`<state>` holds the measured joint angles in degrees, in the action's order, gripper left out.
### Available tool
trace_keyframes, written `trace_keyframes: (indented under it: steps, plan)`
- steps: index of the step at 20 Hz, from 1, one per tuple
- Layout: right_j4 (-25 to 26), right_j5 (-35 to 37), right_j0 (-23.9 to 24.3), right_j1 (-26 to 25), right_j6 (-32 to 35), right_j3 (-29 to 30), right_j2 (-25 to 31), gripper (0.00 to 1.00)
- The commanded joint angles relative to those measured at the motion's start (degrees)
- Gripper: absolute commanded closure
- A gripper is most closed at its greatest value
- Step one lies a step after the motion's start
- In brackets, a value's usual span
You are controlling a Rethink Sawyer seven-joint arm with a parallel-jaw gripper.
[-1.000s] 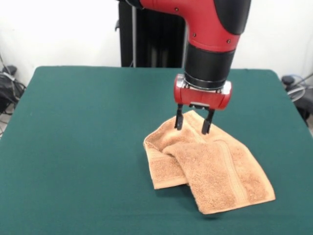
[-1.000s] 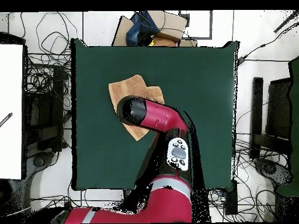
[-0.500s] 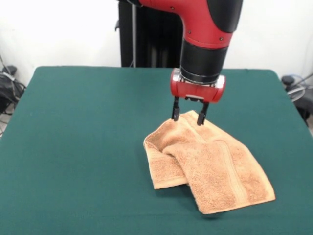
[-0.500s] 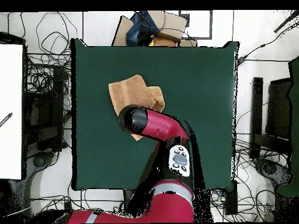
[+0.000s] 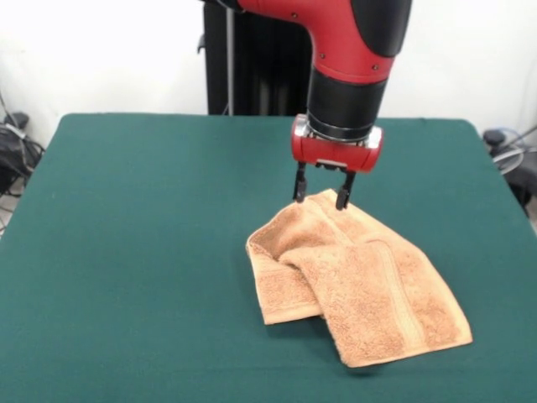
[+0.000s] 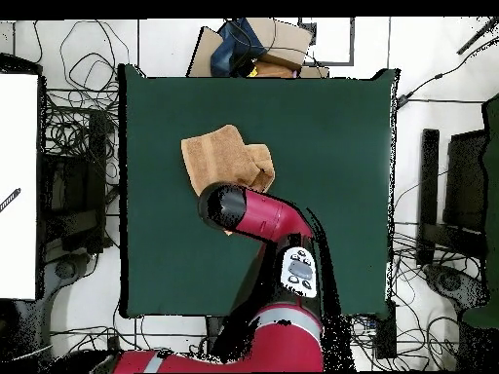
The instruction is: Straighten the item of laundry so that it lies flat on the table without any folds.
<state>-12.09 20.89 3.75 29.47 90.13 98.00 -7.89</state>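
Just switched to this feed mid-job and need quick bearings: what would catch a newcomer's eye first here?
First, the big red and black arm coming down over the middle of the green table, its gripper open just above the far corner of the towel. Next, the orange-tan towel itself, lying rumpled right of centre in the front view, one part folded over another, so not yet flat.

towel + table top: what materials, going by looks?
Towel: looks like cotton terry, light orange-tan, matte; nubby looped pile, flatter woven band stripe, limp soft folds. Fibre content can't be confirmed.

Table: dark green covering, likely felt or similar cloth; even matte surface without glare or grain. What lies beneath is hidden.
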Motion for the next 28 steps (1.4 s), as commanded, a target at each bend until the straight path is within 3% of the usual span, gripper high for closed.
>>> trace_keyframes:
  steps: [1,28]
  plan:
    - [-0.3,-2.4,0.7,-1.0,10.5,1.3,4.0,0.0]
    - [-2.0,6.2,0.3,-4.9,11.2,-10.2,2.0,0.0]
